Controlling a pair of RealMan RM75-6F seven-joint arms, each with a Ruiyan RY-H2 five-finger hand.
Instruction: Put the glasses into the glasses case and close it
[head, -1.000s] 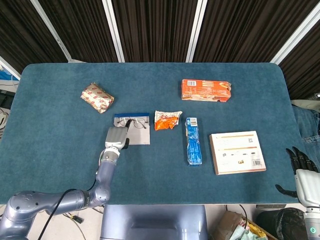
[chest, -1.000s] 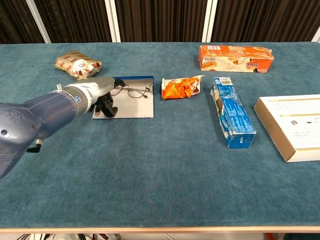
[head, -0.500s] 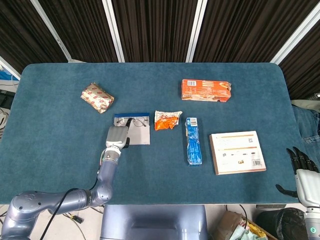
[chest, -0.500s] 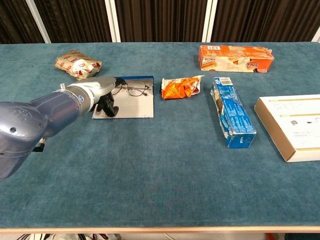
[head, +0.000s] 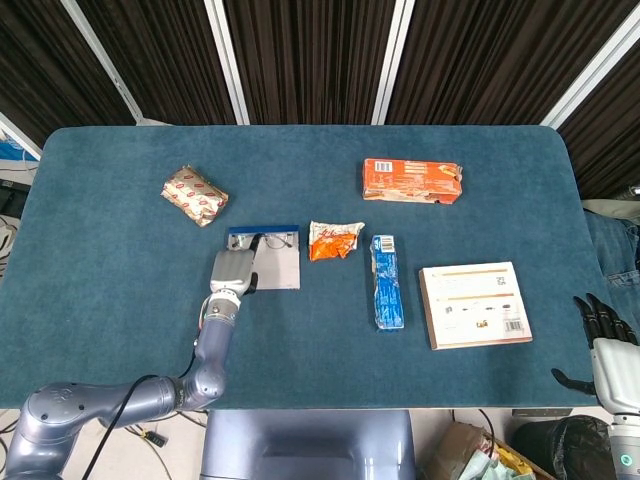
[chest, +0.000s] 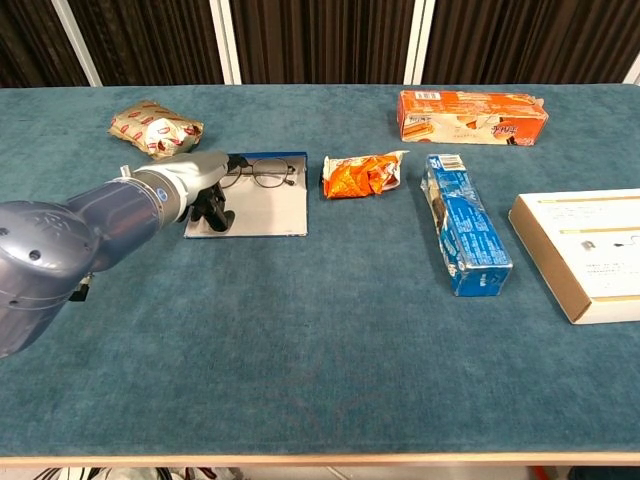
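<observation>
Change since earlier frames: glasses have shifted toward the case's far blue edge; left hand remains at the case's left end.
Table: blue felt-covered tabletop (head: 120, 300) bearing all items.
Left arm: grey metallic arm (chest: 70, 240) reaching in from the near left.
White box: flat white cardboard box (head: 474, 304) at the right, near the edge.
Orange carton: long orange snack carton (head: 411, 180) at the far right, well apart from the case.
Blue carton: narrow blue carton (head: 386, 281) lying between the case and the white box.
Glasses case: open flat grey case with a blue far edge (chest: 262, 205), centre-left.
Left hand: silver-backed hand with dark fingers (chest: 205, 185) over the case's left end; fingers curled downward at the temple of the glasses; a firm hold cannot be confirmed.
Gold packet: gold-and-red foil packet (head: 194, 194), far left.
Orange wrapper: crumpled orange wrapper (head: 333, 240) just right of the case.
Right hand: black-fingered hand (head: 603, 330) off the table's right edge, fingers apart, holding nothing.
Glasses: thin wire-framed spectacles (chest: 266, 172) lying on the case near its blue edge.
</observation>
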